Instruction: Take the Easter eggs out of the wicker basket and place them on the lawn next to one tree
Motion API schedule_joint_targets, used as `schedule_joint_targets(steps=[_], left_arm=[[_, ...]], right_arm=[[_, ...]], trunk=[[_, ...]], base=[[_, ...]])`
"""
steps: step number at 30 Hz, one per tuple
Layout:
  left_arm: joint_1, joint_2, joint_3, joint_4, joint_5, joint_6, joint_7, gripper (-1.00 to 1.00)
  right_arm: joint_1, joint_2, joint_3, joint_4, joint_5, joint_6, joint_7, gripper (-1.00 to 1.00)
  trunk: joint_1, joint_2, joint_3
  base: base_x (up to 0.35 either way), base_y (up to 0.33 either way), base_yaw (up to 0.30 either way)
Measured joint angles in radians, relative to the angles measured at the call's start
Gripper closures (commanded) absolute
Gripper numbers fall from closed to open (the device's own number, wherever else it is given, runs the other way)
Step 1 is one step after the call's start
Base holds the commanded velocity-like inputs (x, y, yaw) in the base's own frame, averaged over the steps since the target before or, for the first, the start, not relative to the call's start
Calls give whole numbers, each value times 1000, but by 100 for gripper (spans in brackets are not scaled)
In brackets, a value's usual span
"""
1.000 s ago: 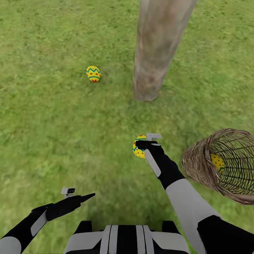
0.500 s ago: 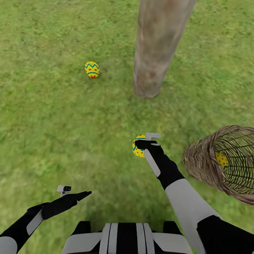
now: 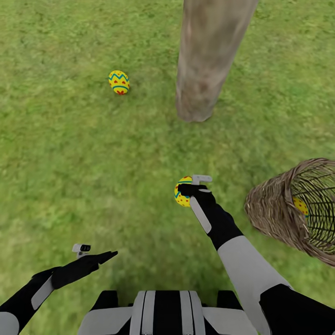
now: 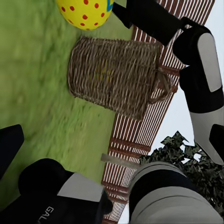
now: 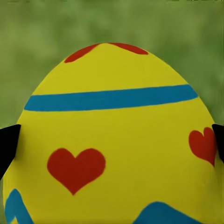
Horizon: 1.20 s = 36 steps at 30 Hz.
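Right tool (image 3: 185,191) grips an egg (image 3: 181,197), seemingly above lawn (image 3: 70,153).

Garden – grass lawn (image 3: 70,153), tree trunk (image 3: 204,60), slatted fence (image 4: 140,135).

Right arm (image 3: 242,260) outstretched, fingers (image 3: 186,190) clamped, left arm (image 3: 46,286) low

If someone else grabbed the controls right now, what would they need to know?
Right gripper: shut on the held egg, above the lawn.
Left gripper: carries nothing; jaws unclear.
Done: one loose egg lies on the grass left of the tree.
Left: set the held egg beside that trunk, then fetch the last egg from the tipped wicker basket.
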Motion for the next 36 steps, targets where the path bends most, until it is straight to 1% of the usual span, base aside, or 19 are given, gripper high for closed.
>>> schedule_joint_targets(steps=[2, 6, 10, 20, 23, 34, 36], left_arm=[[0, 0, 0, 0, 0, 0, 0, -100], [0, -1, 0, 0, 0, 0, 0, -100], [0, 0, 0, 0, 0, -1, 0, -100], [0, 0, 0, 0, 0, -1, -1, -100], [0, 0, 0, 0, 0, -1, -1, -100], [0, -1, 0, -15, 0, -1, -1, -100], [0, -1, 0, -15, 0, -1, -1, -100]], right_arm=[[0, -1, 1, 1, 0, -15, -1, 100], [0, -1, 1, 2, 0, -17, -1, 100], [0, -1, 0, 2, 0, -17, -2, 100], [0, -1, 1, 0, 0, -17, -2, 100], [0, -1, 1, 0, 0, -17, -2, 100], [0, -1, 2, 0, 2, -18, -3, 100], [0, -1, 2, 0, 2, -18, -3, 100]], trunk=[[8, -14, -9], [23, -42, -28], [23, -42, -33], [61, -112, -65], [61, -112, -65], [103, -189, -99], [103, -189, -99]], base=[[0, 0, 0], [0, 0, 0], [0, 0, 0], [0, 0, 0], [0, 0, 0], [0, 0, 0], [0, 0, 0]])
